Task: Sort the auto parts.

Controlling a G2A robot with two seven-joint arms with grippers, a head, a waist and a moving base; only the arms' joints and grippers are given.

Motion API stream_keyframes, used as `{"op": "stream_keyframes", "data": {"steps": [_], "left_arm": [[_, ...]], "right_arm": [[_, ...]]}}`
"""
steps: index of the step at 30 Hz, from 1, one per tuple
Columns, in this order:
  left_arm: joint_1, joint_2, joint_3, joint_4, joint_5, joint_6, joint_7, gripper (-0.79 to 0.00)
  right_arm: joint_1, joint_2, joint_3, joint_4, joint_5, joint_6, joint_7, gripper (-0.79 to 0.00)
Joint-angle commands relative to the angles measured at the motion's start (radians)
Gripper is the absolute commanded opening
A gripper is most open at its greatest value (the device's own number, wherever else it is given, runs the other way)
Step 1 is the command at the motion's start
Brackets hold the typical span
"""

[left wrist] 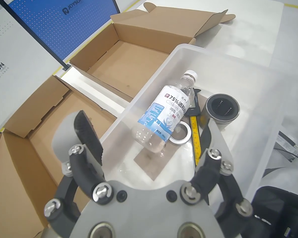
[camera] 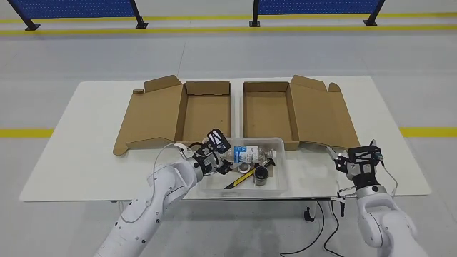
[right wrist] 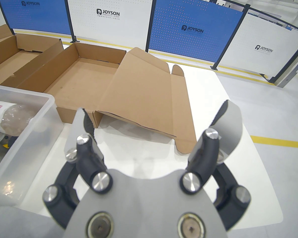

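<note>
A clear plastic bin [camera: 285, 180] stands at the table's front edge. In it lie a clear bottle [left wrist: 164, 110] with a white cap and blue label, a yellow and black caliper [left wrist: 195, 130], a dark metal cylinder [left wrist: 222, 108], a flat metal ring [left wrist: 180, 133] and a brown flat plate [left wrist: 152, 161]. My left gripper [left wrist: 146, 134] hangs open over the bin's left end [camera: 216, 150], just above the bottle's base, holding nothing. My right gripper [right wrist: 154, 122] is open and empty over the bare table right of the bin [camera: 358, 160].
Two open cardboard boxes, left [camera: 203, 114] and right [camera: 268, 114], lie side by side behind the bin, lids folded outward. The right box's lid [right wrist: 144, 95] lies flat just ahead of my right gripper. White tabletop [camera: 93, 135] is free at the left.
</note>
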Motion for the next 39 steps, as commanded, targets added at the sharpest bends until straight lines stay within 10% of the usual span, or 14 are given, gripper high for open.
{"op": "stream_keyframes", "data": {"steps": [1, 19, 39], "left_arm": [[-0.002, 0.000, 0.005, -0.007, 0.013, -0.004, -0.012, 0.000], [-0.328, -0.082, 0.249, 0.175, -0.143, -0.113, -0.414, -0.092], [-0.449, -0.143, 0.385, 0.340, -0.101, -0.102, -0.511, -0.160]], "right_arm": [[0.000, 0.000, 0.000, 0.000, 0.000, 0.000, 0.000, 0.000], [0.000, 0.000, 0.000, 0.000, 0.000, 0.000, 0.000, 0.000], [0.000, 0.000, 0.000, 0.000, 0.000, 0.000, 0.000, 0.000]]}}
